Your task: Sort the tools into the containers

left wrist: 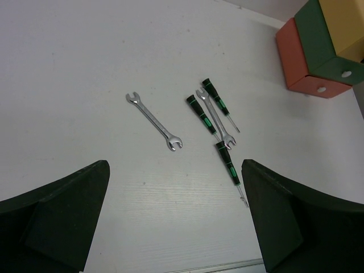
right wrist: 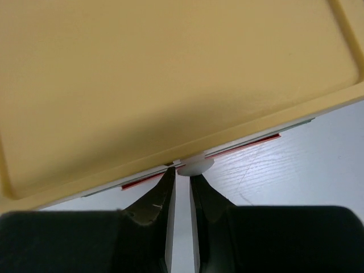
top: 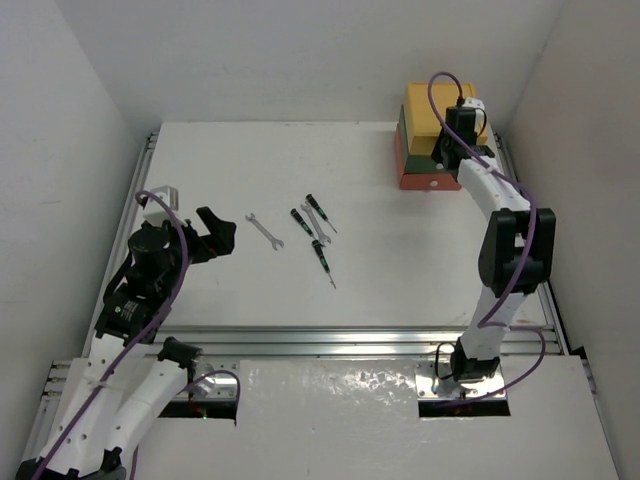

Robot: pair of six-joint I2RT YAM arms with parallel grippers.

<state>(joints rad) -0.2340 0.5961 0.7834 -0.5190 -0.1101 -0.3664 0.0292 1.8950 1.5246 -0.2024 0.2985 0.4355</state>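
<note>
The right end effector (right wrist: pixel 182 175) is held narrowly parted at the white knob (right wrist: pixel 195 165) of the yellow drawer (right wrist: pixel 170 74) in the far right corner of the bench (top: pixel 400 260), while the left end effector (left wrist: pixel 175 170) is spread wide.

The wrench (left wrist: pixel 153 121) is gleaming like polished metal. The yellow drawer (right wrist: pixel 170 74) is looking smooth and matt, plastic-like.

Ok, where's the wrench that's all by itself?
In the top view, the lone wrench lies left of centre, between the left gripper and the screwdrivers.
</note>
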